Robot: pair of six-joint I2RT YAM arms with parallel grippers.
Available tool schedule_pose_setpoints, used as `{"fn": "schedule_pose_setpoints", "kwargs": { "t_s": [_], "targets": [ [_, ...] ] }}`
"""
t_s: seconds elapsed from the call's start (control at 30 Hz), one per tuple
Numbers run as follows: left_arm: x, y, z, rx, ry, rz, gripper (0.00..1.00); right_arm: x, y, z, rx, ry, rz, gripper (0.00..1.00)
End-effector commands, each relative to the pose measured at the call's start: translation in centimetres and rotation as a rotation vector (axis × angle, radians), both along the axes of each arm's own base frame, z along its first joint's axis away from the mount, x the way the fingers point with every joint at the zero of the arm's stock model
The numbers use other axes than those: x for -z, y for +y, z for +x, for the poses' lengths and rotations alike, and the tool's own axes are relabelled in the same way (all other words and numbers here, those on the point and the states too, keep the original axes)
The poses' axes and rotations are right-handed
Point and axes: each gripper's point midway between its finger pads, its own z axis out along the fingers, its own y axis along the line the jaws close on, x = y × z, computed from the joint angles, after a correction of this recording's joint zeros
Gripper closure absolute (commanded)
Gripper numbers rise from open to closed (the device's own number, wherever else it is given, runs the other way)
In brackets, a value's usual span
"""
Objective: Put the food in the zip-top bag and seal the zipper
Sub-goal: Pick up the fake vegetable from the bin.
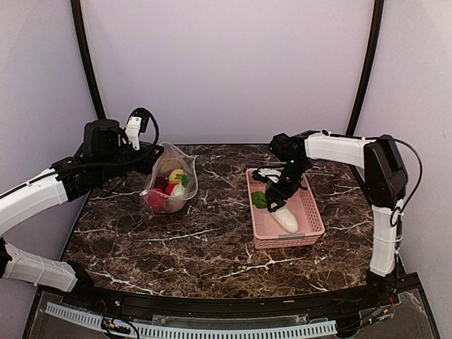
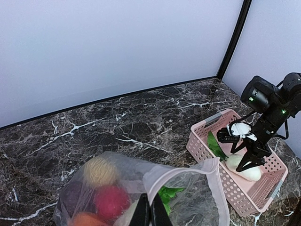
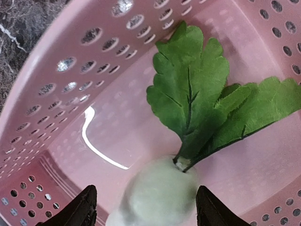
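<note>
The clear zip-top bag point(image 1: 169, 185) stands open at the table's left. It holds a yellow ball point(image 2: 99, 170), a red ball point(image 2: 111, 201), an orange ball and a bit of green leaf. My left gripper point(image 2: 150, 213) is shut on the bag's mouth edge, holding up its pale zipper strip point(image 2: 188, 170); I see no slider. A white radish point(image 3: 157, 195) with green leaves point(image 3: 197, 101) lies in the pink basket point(image 1: 311, 212). My right gripper point(image 3: 148, 207) is open in the basket, one finger on each side of the radish with gaps between.
The pink basket point(image 2: 207, 148) sits right of centre on the dark marble table point(image 1: 212, 240), its long side running front to back. Pale walls close the back and both sides. The right arm point(image 2: 270, 106) reaches down into the basket from the right.
</note>
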Motion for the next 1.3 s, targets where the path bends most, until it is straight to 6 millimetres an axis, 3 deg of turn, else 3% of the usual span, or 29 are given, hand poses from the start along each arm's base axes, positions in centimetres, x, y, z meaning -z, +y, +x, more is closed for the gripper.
{"fn": "schedule_pose_setpoints", "kwargs": {
  "t_s": [0.0,0.67,0.8,1.03,1.27],
  "targets": [
    [-1.7,0.2,-0.2,0.002,-0.028,-0.026,0.99,0.7,-1.5,0.9,0.062,0.002,-0.056,0.3],
    [-1.8,0.2,-0.2,0.002,-0.029,-0.025,0.99,3.1,-1.6,-0.1,0.096,0.116,-0.046,0.32],
    [-1.8,0.2,-0.2,0.003,-0.029,-0.025,0.99,3.0,-1.6,-0.4,0.095,0.122,-0.04,0.38],
    [-1.5,0.2,0.0,-0.003,-0.026,-0.02,0.99,1.5,-1.6,-0.4,0.093,0.104,-0.007,0.48],
    [-1.0,0.4,0.4,-0.023,-0.04,-0.005,0.99,-3.4,-1.9,0.0,0.092,0.054,0.091,0.56]
  ]
}}
